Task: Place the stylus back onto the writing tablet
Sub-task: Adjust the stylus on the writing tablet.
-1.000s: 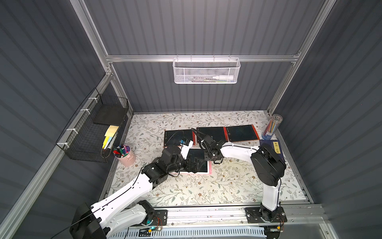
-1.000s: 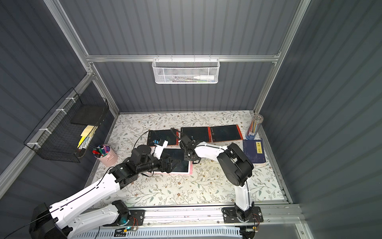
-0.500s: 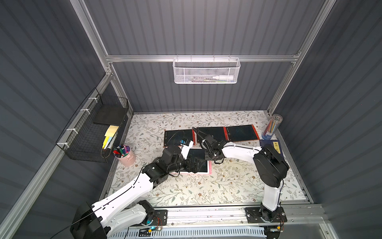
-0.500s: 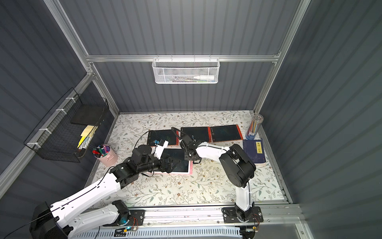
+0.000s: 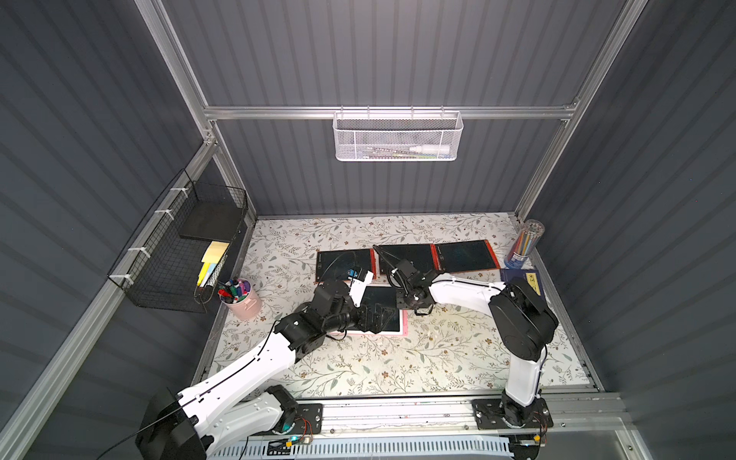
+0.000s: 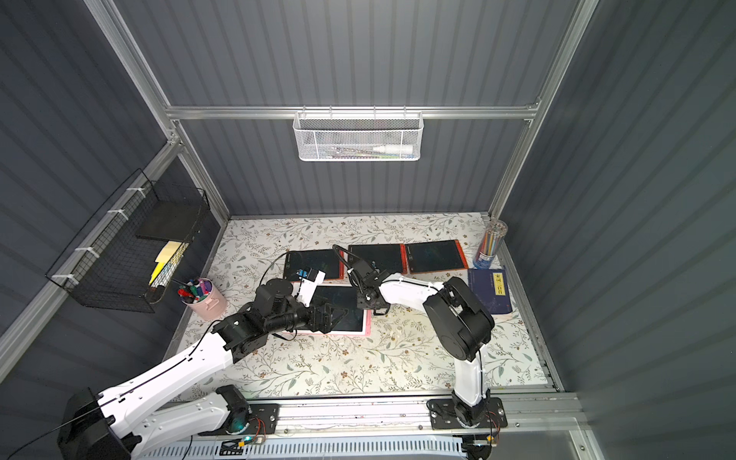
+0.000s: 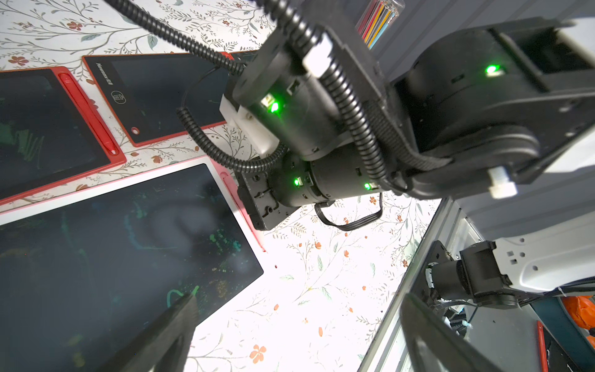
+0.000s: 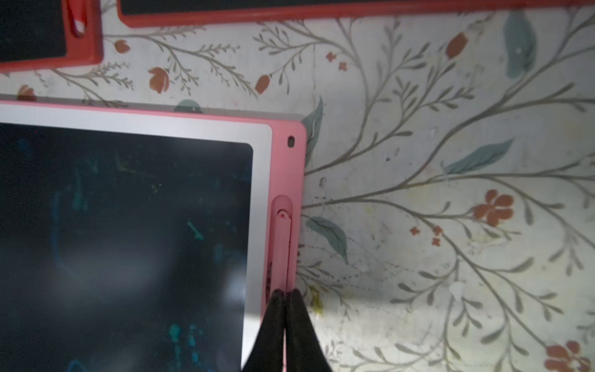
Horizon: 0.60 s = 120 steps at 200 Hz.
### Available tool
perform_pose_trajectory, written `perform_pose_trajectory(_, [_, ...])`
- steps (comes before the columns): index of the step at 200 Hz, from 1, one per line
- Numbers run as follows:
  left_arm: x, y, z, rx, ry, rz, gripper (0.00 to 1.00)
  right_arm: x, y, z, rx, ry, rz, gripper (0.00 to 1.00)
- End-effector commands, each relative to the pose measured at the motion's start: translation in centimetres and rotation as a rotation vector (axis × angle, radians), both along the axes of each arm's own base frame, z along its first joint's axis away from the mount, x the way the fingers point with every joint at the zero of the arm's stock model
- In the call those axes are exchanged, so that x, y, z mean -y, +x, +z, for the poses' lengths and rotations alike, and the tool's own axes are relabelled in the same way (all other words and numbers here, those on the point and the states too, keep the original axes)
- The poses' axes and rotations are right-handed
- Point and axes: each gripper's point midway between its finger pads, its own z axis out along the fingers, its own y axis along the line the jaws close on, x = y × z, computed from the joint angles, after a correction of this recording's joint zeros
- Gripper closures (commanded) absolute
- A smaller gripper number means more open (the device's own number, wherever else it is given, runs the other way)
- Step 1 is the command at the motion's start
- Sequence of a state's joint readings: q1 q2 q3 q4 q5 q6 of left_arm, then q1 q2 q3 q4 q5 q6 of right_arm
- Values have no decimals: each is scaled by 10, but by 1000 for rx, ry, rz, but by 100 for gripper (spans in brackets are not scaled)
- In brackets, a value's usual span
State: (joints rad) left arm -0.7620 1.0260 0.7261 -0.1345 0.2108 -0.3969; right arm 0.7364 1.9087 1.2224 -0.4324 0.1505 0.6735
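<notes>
The pink writing tablet (image 5: 392, 324) (image 6: 350, 302) lies flat mid-table, its dark screen up. In the right wrist view the pink stylus (image 8: 282, 244) lies in the slot along the tablet's (image 8: 128, 225) pink side edge. My right gripper (image 8: 285, 291) (image 5: 405, 306) is shut, its tips together and resting on top of the stylus. My left gripper (image 7: 299, 322) (image 5: 378, 316) hovers wide open over the tablet's (image 7: 128, 241) near corner. One of its fingers (image 7: 180, 322) is above the screen, and nothing lies between them.
Three red tablets (image 5: 345, 263) (image 5: 406, 257) (image 5: 466, 257) lie in a row behind. A pink cup of markers (image 5: 241, 298) stands at the left. A pencil tube (image 5: 523, 243) and a blue book (image 5: 525, 278) are at the right. A black wire basket (image 5: 187, 247) hangs on the left wall.
Almost nothing has changed. The right gripper stays at the tablet's right edge with only a slight shift of its wrist, and the left arm holds still.
</notes>
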Motion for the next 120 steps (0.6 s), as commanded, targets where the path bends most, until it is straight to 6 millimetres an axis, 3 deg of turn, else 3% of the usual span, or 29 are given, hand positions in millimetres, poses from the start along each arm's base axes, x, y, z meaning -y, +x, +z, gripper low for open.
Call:
perform_pose_trajectory(1, [0, 0, -3, -1, -2, -9, 1, 0, -5, -13, -32, -2, -11, 91])
perform_pose_trajectory(37, [0, -1, -3, -2, 1, -9, 1, 2, -4, -11, -26, -9, -13, 91])
perform_pose_trajectory(83, [0, 0, -4, 0, 2, -10, 1, 4, -2, 6, 6, -4, -11, 91])
perform_pose_trajectory(120, [0, 0, -4, 0, 3, -11, 1, 9, -7, 3, -1, -11, -22, 92])
